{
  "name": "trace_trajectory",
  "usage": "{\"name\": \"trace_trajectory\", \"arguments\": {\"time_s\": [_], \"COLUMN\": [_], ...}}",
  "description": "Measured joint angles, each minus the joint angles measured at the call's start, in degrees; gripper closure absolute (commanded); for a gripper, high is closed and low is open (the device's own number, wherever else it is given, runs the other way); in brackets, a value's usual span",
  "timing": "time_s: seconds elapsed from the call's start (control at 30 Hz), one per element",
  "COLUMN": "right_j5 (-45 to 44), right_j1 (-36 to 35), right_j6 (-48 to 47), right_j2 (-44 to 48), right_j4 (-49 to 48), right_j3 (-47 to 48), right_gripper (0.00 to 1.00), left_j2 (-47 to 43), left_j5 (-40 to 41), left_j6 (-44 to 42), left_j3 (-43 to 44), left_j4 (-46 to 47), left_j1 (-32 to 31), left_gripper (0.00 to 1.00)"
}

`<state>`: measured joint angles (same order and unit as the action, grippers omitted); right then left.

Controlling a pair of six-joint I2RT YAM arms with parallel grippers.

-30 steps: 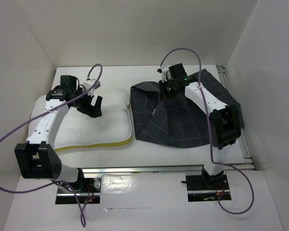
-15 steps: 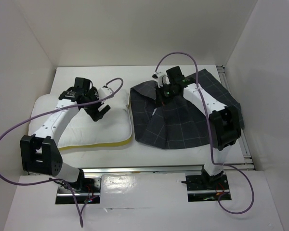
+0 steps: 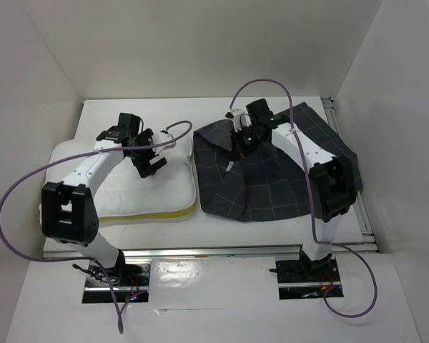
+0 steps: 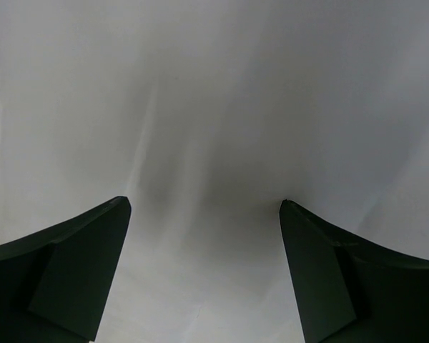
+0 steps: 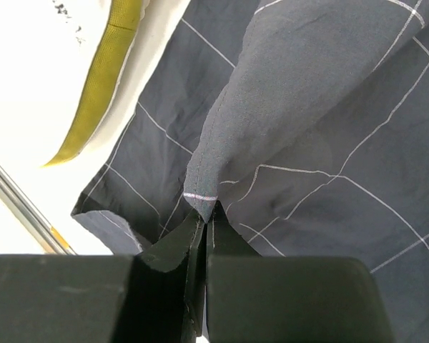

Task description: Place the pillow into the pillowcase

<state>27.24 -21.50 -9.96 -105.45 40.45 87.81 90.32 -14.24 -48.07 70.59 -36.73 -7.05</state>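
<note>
**Right gripper clamps the pillowcase; left gripper gapes over the pillow**

Top external view: the pillow (image 3: 161, 191) lies flat in the left half of the table (image 3: 200, 114), its yellow band (image 3: 150, 213) along the lower edge. The left gripper (image 3: 150, 161) sits over the pillow's upper middle, jaws spread. Just beside the pillow, in the right half of the frame, the pillowcase (image 3: 272, 186) lies rumpled. One fold of it rises to the right gripper (image 3: 237, 150) at upper centre. A purple cable (image 3: 14, 193) loops off each arm.

Left wrist view: two dark fingers (image 4: 71, 279) stand wide apart at the lower corners. Only white pillow fabric shows between and above them. Whether they touch it cannot be told.

Right wrist view: the fingers are pressed together at bottom centre, pinching a peaked fold of the dark, grid-lined cloth at its seam. The rest of the pillowcase fills the centre and right. The yellow band runs down the upper left, and a metal rail (image 5: 21, 207) crosses the lower left.
</note>
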Motion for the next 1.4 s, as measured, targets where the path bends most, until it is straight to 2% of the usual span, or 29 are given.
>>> {"name": "trace_trajectory", "arguments": {"time_s": [0.2, 0.47, 0.83, 0.87, 0.9, 0.97, 1.03, 1.07, 1.13, 1.4], "right_j5": [0.04, 0.72, 4.11, 4.28, 4.46, 4.7, 4.72, 4.7, 4.7, 4.44], "right_j1": [0.74, 2.05, 2.16, 2.16, 2.16, 2.16, 2.16, 2.16, 2.16, 2.16], "right_j6": [-0.31, -0.94, -2.84, -3.02, -3.21, -3.45, -3.74, -3.91, -4.28, -4.96], "right_j2": [0.02, 0.81, 1.18, 1.18, 1.18, 1.18, 1.18, 1.18, 1.18, 1.18], "right_j4": [1.38, 4.04, 9.33, 9.77, 10.21, 11.04, 11.85, 12.2, 13.03, 15.04], "right_j3": [2.01, 5.2, 8.26, 8.46, 8.7, 9.25, 9.97, 10.38, 11.21, 13.03], "right_gripper": [1.0, 1.0, 1.0, 1.0, 1.0, 1.0, 1.0, 1.0, 1.0, 1.0], "left_j2": [3.34, 4.17, 4.57, 4.96, 5.73, 7.98, 10.84, 12.04, 13.49, 12.94], "left_j5": [-5.51, -8.94, -8.85, -8.81, -8.81, -8.81, -8.92, -9.05, -9.18, -9.7], "left_j6": [-0.07, -1.75, -4.37, -4.39, -4.42, -4.39, -4.26, -4.39, -4.17, -4.22], "left_j3": [2.29, 2.27, -3.61, -3.56, -3.21, -1.64, 0.76, 2.03, 3.61, 3.78], "left_j4": [-4.11, -7.15, 0.85, 1.25, 1.29, 0.74, 0.04, -0.15, 0.33, 1.88], "left_j1": [-0.02, -0.02, -0.26, -0.31, -0.31, -0.28, -0.28, -0.28, -0.28, -0.37], "left_gripper": [0.0, 0.0, 0.0, 0.02, 0.09, 0.3, 0.55, 0.78, 1.0, 1.0]}}
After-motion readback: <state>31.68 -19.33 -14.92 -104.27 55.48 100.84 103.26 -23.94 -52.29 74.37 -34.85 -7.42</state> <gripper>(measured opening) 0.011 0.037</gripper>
